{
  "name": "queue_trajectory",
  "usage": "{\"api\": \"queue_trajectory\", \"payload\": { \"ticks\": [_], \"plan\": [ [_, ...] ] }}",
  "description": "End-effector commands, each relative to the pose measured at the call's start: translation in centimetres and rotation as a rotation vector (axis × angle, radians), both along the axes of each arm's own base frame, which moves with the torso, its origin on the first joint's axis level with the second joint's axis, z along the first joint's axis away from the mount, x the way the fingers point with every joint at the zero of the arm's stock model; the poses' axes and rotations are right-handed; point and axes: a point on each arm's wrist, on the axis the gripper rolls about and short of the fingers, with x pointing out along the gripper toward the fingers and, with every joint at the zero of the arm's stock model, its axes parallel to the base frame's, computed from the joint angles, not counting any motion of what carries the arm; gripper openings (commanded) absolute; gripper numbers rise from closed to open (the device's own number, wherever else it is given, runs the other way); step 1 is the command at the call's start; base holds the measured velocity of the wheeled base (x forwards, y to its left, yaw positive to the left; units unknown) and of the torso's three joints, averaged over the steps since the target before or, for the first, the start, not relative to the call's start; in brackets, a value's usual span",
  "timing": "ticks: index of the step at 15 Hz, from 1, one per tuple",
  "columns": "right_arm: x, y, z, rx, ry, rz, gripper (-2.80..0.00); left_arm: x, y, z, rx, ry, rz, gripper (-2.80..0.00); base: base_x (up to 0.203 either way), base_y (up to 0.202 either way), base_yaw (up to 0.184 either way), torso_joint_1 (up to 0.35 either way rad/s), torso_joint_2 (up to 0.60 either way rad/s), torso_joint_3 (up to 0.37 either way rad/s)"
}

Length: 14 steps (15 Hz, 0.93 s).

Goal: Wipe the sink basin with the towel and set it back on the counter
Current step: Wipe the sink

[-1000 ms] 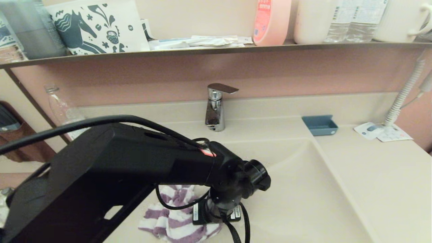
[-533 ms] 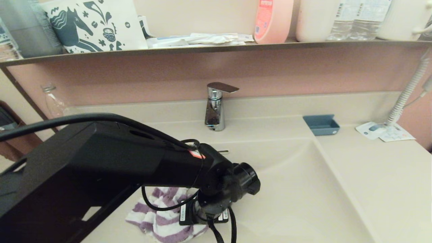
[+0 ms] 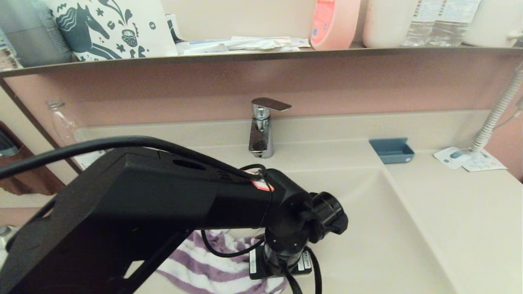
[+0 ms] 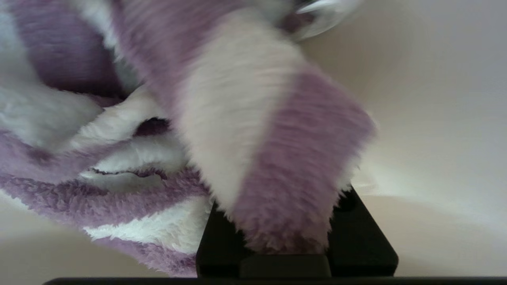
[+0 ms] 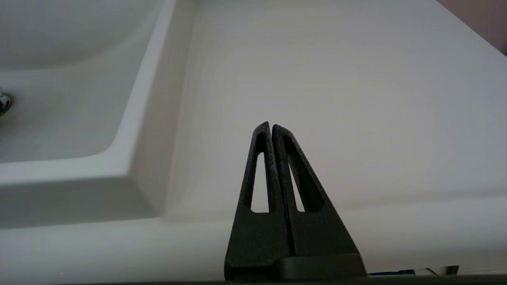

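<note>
On the far left, a clear bottle (image 3: pixel 61 122) stands on the counter's (image 3: pixel 461 212) left strip against the pink wall. Our left arm (image 3: pixel 163 204) reaches over the basin (image 3: pixel 367 228), wrist pointing down at its floor. Under it lies the towel (image 3: pixel 212 261), purple and white striped, spread on the near left part of the basin floor. In the left wrist view the towel (image 4: pixel 222 150) bunches over the left gripper (image 4: pixel 295 241); a fold covers the fingers, and we judge them clamped on the cloth, though the tips themselves are hidden. A sliver of chrome (image 4: pixel 321 16) shows past the towel in that view.

Behind the basin, at its middle, the tap (image 3: pixel 261 130) stands upright with its lever pointing right. Further right, a small blue tray (image 3: pixel 391 150) sits at the basin's back right corner, and some white packets (image 3: pixel 466 159) lie near the wall beside a coiled cord (image 3: pixel 498 114).

Our right gripper (image 5: pixel 271 128) hangs low over the counter to the right of the basin, fingers pressed together, holding nothing.
</note>
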Motion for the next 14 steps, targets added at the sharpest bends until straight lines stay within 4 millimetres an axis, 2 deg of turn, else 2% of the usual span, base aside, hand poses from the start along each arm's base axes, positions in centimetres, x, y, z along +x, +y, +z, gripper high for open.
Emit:
{"api": "queue_trajectory", "payload": {
  "ticks": [1,4,7,10,12,14],
  "plan": [
    [0.0,0.0,0.0,0.0,0.001,0.0,-2.8,0.4,-1.8,1.8,-0.074,-0.066,0.002,-2.8,0.0,0.0,0.0,0.0,0.0,0.0],
    [0.0,0.0,0.0,0.0,0.001,0.0,-2.8,0.4,-3.5,2.6,-0.118,-0.09,-0.008,-2.8,0.0,0.0,0.0,0.0,0.0,0.0],
    [0.0,0.0,0.0,0.0,0.001,0.0,-2.8,0.3,-3.4,0.9,-0.094,-0.049,0.067,-2.8,0.0,0.0,0.0,0.0,0.0,0.0],
    [0.0,0.0,0.0,0.0,0.001,0.0,-2.8,1.1,-0.9,-1.0,-0.031,0.04,0.134,-2.8,0.0,0.0,0.0,0.0,0.0,0.0],
    [0.0,0.0,0.0,0.0,0.001,0.0,-2.8,1.6,0.9,-1.3,-0.002,0.062,0.173,-2.8,0.0,0.0,0.0,0.0,0.0,0.0],
    [0.0,0.0,0.0,0.0,0.001,0.0,-2.8,1.2,2.4,-1.7,0.041,0.088,0.186,-2.8,0.0,0.0,0.0,0.0,0.0,0.0]
  ]
}}
